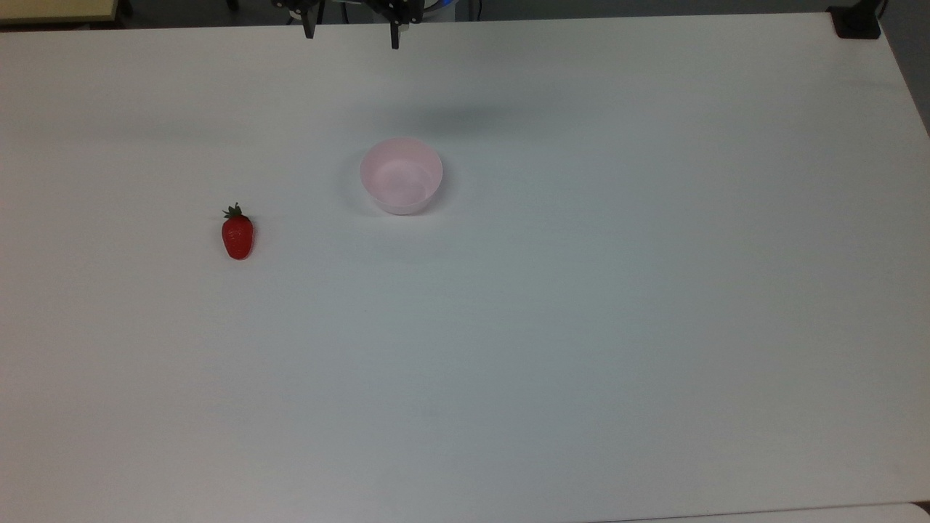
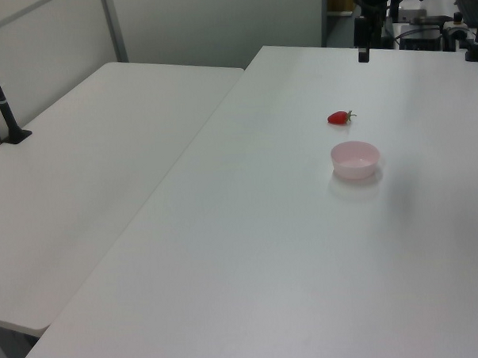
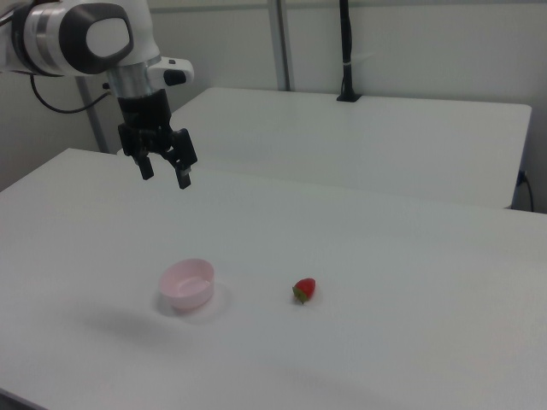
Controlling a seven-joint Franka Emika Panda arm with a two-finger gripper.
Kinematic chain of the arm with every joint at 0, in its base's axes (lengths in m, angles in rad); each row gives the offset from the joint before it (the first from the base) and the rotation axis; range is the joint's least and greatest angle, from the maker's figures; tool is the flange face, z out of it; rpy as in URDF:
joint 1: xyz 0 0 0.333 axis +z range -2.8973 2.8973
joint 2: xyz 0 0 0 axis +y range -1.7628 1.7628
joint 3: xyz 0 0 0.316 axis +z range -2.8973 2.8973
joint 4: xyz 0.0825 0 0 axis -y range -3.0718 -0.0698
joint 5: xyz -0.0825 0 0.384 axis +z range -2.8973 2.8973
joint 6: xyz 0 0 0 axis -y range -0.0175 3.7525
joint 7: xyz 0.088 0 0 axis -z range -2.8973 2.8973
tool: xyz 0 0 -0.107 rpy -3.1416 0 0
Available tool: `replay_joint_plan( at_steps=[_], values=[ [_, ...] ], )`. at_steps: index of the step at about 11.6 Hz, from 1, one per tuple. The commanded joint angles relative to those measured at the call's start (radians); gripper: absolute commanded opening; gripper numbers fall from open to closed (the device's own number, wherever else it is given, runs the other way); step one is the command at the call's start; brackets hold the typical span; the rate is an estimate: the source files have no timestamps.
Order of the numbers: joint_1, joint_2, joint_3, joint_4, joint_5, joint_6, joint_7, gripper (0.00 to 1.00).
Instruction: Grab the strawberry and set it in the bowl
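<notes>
The black two-finger gripper (image 3: 165,172) hangs in the air with its fingers spread wide and nothing between them, well above the white tabletop (image 3: 385,256). In the top view its two fingertips poke in at the upper edge, also apart (gripper (image 1: 352,35)). It is carried by the white and grey robot arm (image 3: 81,34), which reaches in from the right view's left.

Below it, and well apart from it, sits the small round pale pink plastic bowl (image 3: 187,284), upright and with nothing in it. The small glossy red strawberry with a dark green leafy cap (image 3: 304,289) lies on its side on the table, near the bowl but not touching it: to the right view's right of the bowl, and to the top view's left of it (strawberry (image 1: 237,234), bowl (image 1: 401,176)).
</notes>
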Motion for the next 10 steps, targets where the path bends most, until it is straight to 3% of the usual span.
replay_joint_plan(
  at_steps=[1, 8, 10],
  values=[
    [0.008, -0.008, -0.019, -0.008, -0.011, -0.019, -0.012, 1.00],
    [0.005, -0.007, -0.019, -0.008, -0.010, -0.019, -0.023, 1.00],
    [-0.027, -0.005, -0.024, -0.008, -0.013, -0.011, -0.050, 1.00]
  ],
)
